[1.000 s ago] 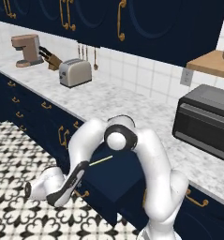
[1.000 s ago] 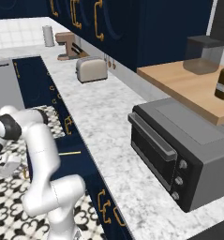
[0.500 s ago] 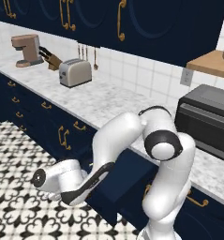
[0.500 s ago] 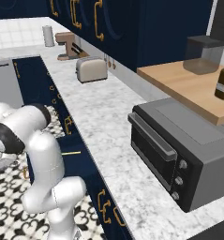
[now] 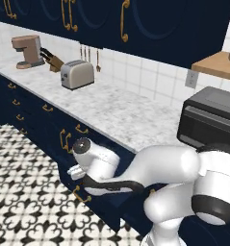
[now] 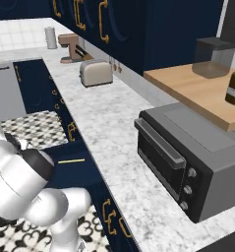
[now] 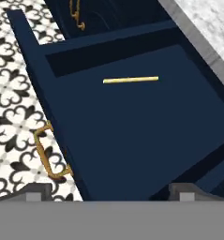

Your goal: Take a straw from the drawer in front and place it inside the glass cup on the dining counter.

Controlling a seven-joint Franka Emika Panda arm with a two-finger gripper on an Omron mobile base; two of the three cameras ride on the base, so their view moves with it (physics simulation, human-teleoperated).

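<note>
Here the drawer stands pulled open, so the straw lies exposed inside it; the gripper hovers above, fingers apart, empty.

The drawer stood pulled out below the worktop; the straw lay flat on its floor, toward the far end; the toaster sat on the worktop, far from the oven, with the coffee machine beyond it.

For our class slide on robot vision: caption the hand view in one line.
Open navy drawer with a yellow straw lying on its floor, brass handle over patterned tiles.
</note>
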